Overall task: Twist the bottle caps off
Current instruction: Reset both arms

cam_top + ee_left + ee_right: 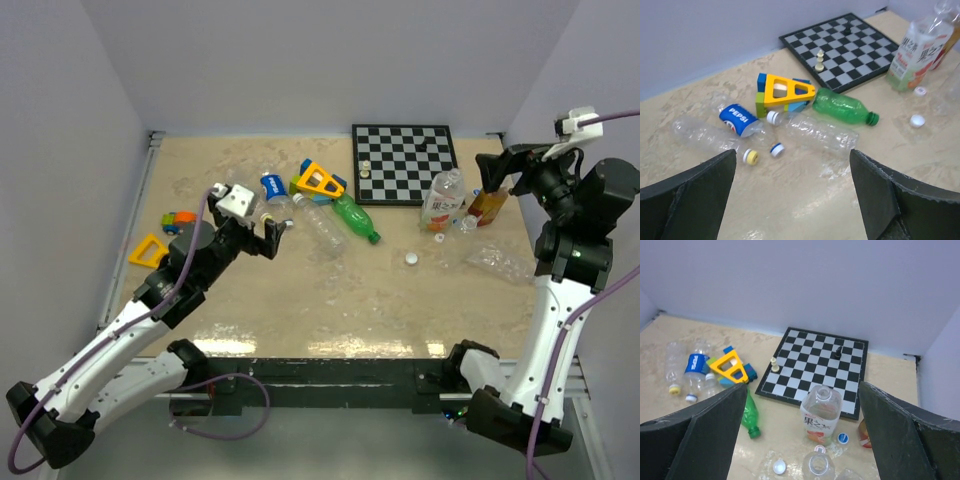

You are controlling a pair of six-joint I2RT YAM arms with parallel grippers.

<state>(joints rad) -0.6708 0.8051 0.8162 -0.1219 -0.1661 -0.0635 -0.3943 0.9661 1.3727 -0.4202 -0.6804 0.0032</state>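
Bottle caps [751,157] | two, still on their bottles | just ahead of spread left gripper [792,162]

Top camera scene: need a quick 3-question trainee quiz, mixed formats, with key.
1. True or false: the green bottle has its cap on.
2. Relative to the chessboard, the upright labelled bottle stands: A) on it; B) on the table at its near edge; C) behind it, against the wall.
3. What do the left gripper and right gripper hold?

Key: 1 true; 2 B; 3 nothing, both are open.
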